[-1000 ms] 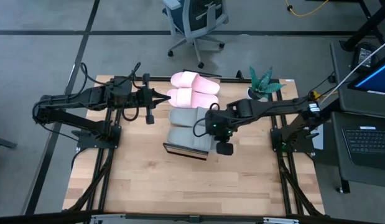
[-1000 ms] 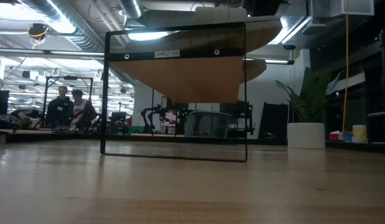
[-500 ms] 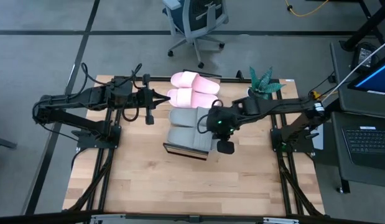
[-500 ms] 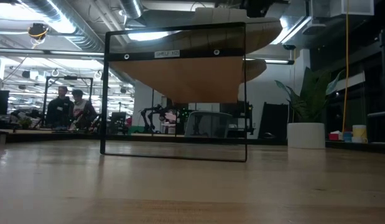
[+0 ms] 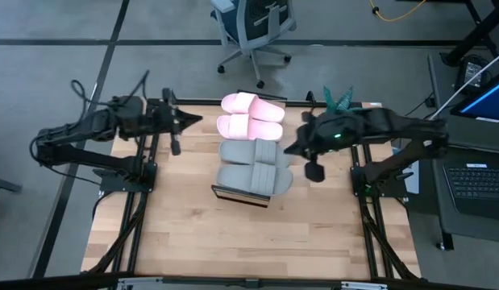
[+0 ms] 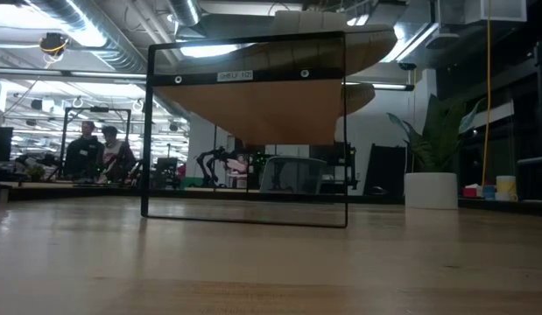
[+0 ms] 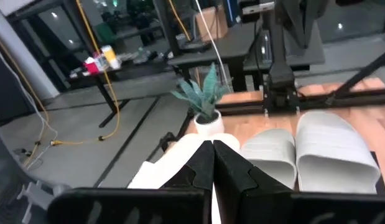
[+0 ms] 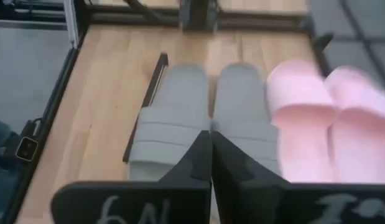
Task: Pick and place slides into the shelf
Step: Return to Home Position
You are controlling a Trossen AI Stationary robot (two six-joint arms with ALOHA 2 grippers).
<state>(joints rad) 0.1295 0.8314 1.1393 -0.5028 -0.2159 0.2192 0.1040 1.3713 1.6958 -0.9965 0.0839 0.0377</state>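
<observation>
All four slides [image 5: 251, 153] lie side by side on the shelf [image 5: 237, 196], the pink pair [image 5: 251, 115] at its far end and the grey pair [image 5: 251, 165] nearer. Their long axes run across, from one arm toward the other. The shelf sits between the arms. The left gripper [image 5: 196, 119] points at the pink pair from near it, and the right gripper [image 5: 289, 150] hangs just beside the grey pair. Both have their fingers pressed together and hold nothing. To go home, I'd judge, each arm must draw straight outward, away from the shelf.
</observation>
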